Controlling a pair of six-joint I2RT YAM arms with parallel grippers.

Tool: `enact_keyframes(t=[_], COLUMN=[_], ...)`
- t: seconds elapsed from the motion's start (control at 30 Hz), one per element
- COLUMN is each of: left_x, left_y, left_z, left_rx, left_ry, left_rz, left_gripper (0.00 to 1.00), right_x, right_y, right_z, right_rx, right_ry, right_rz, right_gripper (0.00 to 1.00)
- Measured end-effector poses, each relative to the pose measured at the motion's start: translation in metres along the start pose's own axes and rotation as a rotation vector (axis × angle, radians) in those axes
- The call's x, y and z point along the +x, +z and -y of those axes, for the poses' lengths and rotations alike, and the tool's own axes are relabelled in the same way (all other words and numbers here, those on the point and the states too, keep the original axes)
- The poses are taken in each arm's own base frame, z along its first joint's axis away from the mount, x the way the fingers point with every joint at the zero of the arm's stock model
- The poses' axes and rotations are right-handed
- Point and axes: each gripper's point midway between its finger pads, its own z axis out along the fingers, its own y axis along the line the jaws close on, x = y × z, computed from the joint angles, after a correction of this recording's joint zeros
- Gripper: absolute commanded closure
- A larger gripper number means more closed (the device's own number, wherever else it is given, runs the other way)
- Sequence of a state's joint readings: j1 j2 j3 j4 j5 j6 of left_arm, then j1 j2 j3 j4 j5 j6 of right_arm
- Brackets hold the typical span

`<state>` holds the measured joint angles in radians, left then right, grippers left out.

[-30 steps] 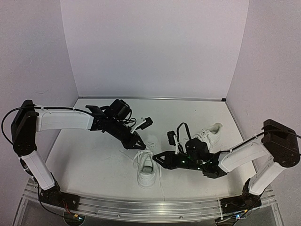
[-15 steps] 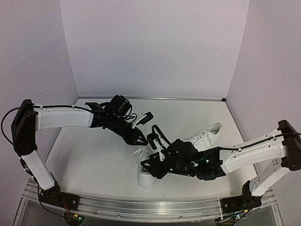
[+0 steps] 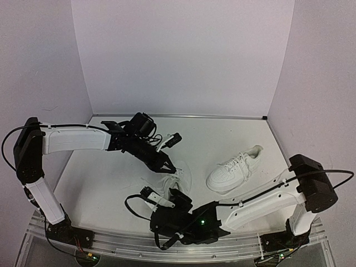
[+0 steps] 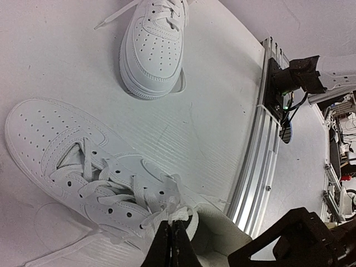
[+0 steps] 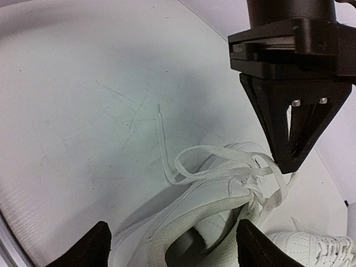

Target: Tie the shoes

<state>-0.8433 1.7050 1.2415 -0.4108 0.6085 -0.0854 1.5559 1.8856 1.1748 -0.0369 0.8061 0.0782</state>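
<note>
Left gripper (image 4: 171, 243): jaws together, pinching the lace (image 4: 167, 207) above the near shoe (image 4: 72, 161), table front-centre. Right gripper (image 5: 173, 236): jaws apart, empty, at that shoe's 6 o'clock. Second shoe (image 3: 233, 168) lies at 3 o'clock. Risk: the pinch slips and the lace crossing loosens.

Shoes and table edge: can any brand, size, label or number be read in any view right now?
No text can be read in any view.
Near shoe: plain white, no brand or size showing.
Far shoe: plain white, no marking showing.
Metal rail: no label legible.
</note>
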Motion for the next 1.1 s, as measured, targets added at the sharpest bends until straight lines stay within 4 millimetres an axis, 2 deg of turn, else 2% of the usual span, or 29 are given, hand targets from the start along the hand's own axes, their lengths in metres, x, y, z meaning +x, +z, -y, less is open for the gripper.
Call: enact_keyframes(t=[0.1, 0.4, 0.77, 0.93, 1.1], left_x=[0.000, 0.001, 0.001, 0.001, 0.001], left_y=[0.000, 0.000, 0.000, 0.000, 0.000], left_z=[0.001, 0.004, 0.007, 0.008, 0.008], left_rx=[0.006, 0.026, 0.040, 0.044, 0.045], left_ry=[-0.002, -0.002, -0.003, -0.003, -0.003], left_rz=[-0.001, -0.003, -0.006, -0.006, -0.006], left_gripper=[1.00, 1.00, 1.00, 1.00, 1.00], right_x=[0.000, -0.015, -0.004, -0.001, -0.009], right_y=[0.003, 0.011, 0.029, 0.034, 0.036], right_z=[0.001, 0.013, 0.004, 0.010, 0.018], right_rx=[0.090, 0.324, 0.453, 0.495, 0.523], right_ry=[-0.071, -0.211, -0.352, -0.361, -0.333], right_rz=[0.000, 0.008, -0.033, -0.048, -0.047], right_gripper=[0.19, 0.19, 0.21, 0.22, 0.28])
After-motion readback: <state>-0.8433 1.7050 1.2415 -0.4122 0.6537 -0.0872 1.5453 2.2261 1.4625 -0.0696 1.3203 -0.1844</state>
